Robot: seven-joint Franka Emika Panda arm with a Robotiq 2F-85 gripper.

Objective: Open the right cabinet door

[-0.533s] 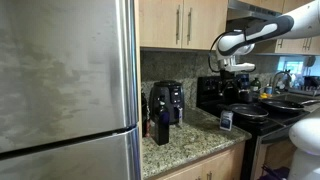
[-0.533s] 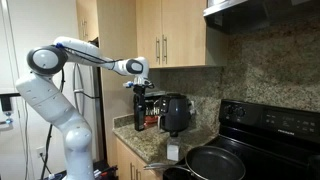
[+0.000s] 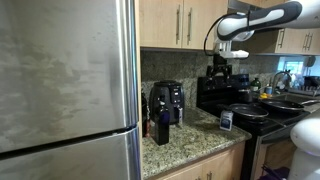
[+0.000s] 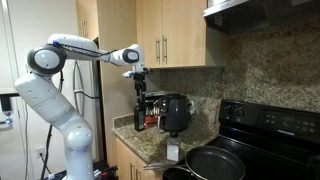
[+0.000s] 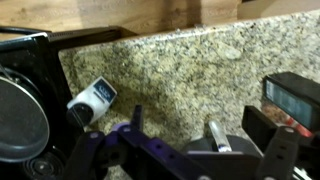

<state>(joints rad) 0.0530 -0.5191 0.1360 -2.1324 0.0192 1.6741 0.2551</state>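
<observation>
Spread apart with nothing between its fingers [image 5: 214, 135], the claw [image 4: 139, 88] is held pointing down above the granite counter [image 5: 170, 70]. A steel refrigerator [image 3: 60, 80] is seen well off to one side of the claw in an exterior view. The right cabinet door [image 4: 185, 35] is shut, higher than the claw and untouched by it, with its bar handle [image 4: 163, 48] along its left edge. Lower than the claw, a black stove [image 4: 270, 120] is seen, and on the counter a black appliance [image 4: 175, 113] and a small white container [image 5: 92, 100].
</observation>
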